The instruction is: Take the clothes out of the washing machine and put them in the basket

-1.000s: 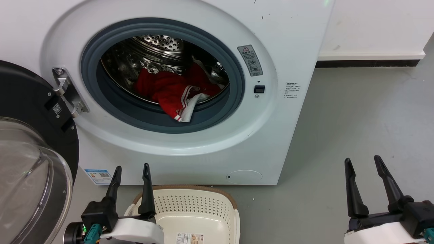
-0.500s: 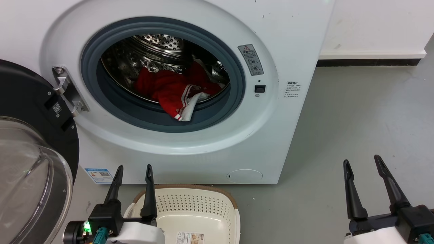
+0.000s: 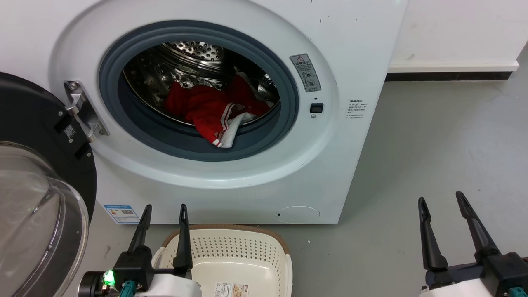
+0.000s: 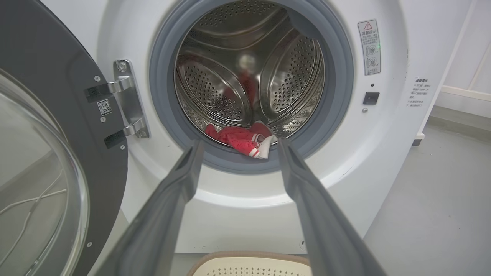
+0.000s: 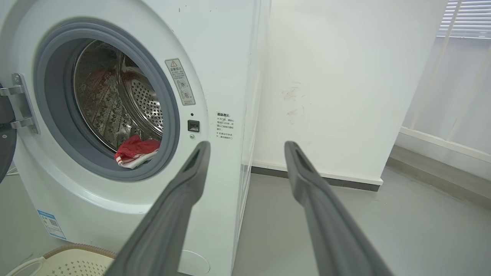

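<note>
**Red clothes in the drum, both grippers spread and empty**

Your left gripper hangs low in front of the washing machine, its two dark fingers parted with nothing between them. Ahead of it and higher up, the clothes sit in a red heap at the front of the steel drum. A white-trimmed, striped edge spills onto the grey rubber ring. Through the left wrist camera you see that heap framed between the two fingertips, though well apart from them (the striped band is the nearest part). The basket stands on the floor just beside this gripper, to its right and a little below, with a paper label on its bottom. To the gripper's left the round door is swung wide, its glass bulge facing you.

Your right gripper hovers over the grey floor, fingers likewise apart and holding nothing. The machine's front corner stands to its left. The clothes are higher up and well to its left, inside the opening. The basket sits low on that same side, well apart.
</note>
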`<state>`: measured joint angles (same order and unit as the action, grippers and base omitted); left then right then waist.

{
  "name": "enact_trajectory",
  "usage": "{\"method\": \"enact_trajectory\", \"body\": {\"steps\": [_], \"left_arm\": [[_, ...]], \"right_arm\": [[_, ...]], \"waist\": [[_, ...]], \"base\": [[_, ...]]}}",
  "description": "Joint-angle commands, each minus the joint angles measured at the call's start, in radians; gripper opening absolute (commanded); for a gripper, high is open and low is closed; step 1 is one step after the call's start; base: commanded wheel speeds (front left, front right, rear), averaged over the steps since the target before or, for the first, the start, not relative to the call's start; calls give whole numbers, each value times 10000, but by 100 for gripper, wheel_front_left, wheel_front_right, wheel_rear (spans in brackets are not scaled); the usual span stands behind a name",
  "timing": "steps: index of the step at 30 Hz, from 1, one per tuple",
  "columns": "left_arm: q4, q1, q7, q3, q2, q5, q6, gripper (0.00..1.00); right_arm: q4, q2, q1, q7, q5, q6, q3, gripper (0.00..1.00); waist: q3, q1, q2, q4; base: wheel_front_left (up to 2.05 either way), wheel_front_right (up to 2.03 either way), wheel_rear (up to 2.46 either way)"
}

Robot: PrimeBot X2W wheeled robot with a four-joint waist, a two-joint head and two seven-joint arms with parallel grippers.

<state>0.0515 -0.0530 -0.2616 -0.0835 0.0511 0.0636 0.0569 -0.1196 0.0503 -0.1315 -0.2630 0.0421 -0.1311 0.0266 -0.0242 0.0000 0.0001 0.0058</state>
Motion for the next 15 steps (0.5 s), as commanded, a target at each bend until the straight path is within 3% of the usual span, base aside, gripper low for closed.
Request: {"method": "enact_trajectory", "body": {"steps": [1, 15], "left_arm": [[16, -49, -52, 2, -12, -4, 43, 100], [155, -98, -52, -22, -12, -10, 101, 100]], "right_arm": [[32, -2, -104, -28, -56, 7, 15, 100], [147, -2, -130, -27, -249, 7, 27, 100]], "waist": [[2, 0, -1, -1], [56, 0, -1, -1]], "base": [[0, 0, 0], [0, 0, 0]]}}
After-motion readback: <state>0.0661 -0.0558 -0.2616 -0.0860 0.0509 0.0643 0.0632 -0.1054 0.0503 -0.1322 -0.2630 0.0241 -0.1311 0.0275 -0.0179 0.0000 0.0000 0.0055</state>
